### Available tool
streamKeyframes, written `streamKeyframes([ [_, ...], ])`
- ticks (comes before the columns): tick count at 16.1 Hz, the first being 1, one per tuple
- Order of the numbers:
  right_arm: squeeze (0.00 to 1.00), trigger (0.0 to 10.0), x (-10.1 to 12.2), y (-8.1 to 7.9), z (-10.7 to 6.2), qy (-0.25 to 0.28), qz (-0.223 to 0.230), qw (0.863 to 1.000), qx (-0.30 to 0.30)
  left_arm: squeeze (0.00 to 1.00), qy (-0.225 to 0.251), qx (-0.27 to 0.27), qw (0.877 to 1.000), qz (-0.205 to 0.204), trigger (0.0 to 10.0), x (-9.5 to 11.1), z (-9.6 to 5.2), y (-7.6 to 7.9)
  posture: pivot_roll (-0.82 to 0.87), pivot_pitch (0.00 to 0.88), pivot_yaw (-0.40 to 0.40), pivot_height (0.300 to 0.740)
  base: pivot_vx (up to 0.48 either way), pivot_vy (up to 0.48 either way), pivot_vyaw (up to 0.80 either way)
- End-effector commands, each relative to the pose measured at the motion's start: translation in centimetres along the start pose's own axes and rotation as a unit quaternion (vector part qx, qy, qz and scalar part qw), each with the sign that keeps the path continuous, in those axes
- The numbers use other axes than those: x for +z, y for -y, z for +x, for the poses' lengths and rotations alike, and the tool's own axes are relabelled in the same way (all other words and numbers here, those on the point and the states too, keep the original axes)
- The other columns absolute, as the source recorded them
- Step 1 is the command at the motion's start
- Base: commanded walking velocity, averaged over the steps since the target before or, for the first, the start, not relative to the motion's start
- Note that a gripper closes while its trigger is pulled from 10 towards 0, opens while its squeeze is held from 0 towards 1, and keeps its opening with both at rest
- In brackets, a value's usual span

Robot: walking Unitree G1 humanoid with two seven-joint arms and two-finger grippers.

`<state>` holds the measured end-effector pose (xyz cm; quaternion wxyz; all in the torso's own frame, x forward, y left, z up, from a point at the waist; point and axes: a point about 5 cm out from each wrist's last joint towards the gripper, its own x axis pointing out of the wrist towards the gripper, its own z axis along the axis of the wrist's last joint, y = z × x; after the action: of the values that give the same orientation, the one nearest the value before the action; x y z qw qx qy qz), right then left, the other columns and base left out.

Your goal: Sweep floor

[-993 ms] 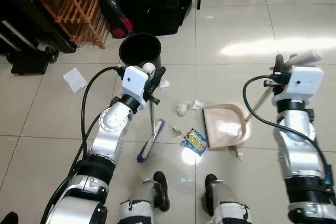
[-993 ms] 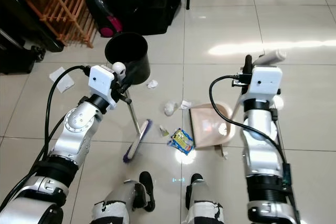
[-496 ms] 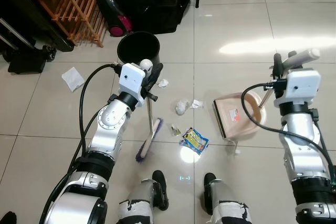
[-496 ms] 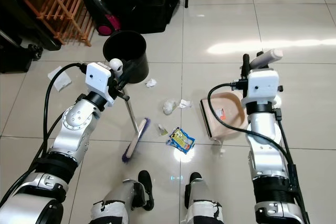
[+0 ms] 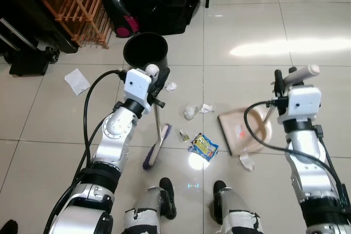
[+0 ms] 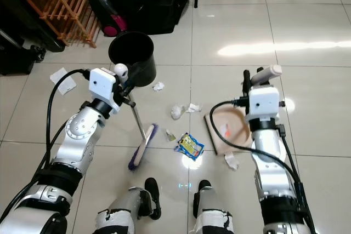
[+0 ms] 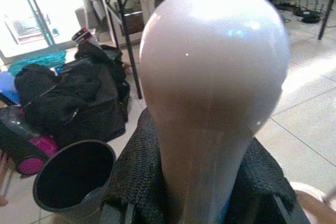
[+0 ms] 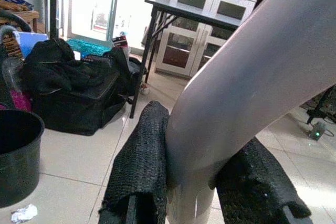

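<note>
- Left gripper is clamping the broom handle; its head is resting at 7 o'clock of the litter.
- Right gripper is gripping the dustpan handle, pan sitting at litter's 3 o'clock.
- Risk: the pan is looking tilted, so swept scraps may be slipping underneath.

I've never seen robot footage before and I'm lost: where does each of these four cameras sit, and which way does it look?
Left and right eye views: on the head, looking down at the broom, dustpan, both silver arms and feet; they share one scene.
Left wrist view: on the left arm, looking along the left gripper shut on the broom handle.
Right wrist view: on the right arm, looking along the right gripper shut on the dustpan handle.
Both wrist views share the black bin.
</note>
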<state>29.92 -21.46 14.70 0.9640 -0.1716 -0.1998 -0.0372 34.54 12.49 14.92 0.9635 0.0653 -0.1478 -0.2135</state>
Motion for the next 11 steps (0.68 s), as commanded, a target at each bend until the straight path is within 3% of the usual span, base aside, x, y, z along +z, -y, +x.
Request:
streamKeyframes([
  [1,0.00,10.0,1.0,0.5,0.2,0.029,-0.013,0.999,-0.004,0.00,-0.017,0.019,1.000,-0.018,10.0,-0.9,-0.9,-0.3,-0.02,0.343,0.106,0.740,0.000,0.000,0.00],
  [4,0.00,10.0,1.3,1.5,0.4,0.027,-0.012,0.999,-0.012,0.00,-0.015,0.033,0.999,-0.027,10.0,-0.9,-1.0,-0.3,-0.03,0.313,0.093,0.740,0.000,0.000,0.00],
  [11,0.00,10.0,-1.2,0.0,-1.6,-0.030,-0.023,0.999,-0.023,0.00,-0.007,0.056,0.998,-0.022,10.0,-0.7,-0.4,-0.4,-0.01,0.300,0.083,0.740,0.000,0.000,0.00],
])
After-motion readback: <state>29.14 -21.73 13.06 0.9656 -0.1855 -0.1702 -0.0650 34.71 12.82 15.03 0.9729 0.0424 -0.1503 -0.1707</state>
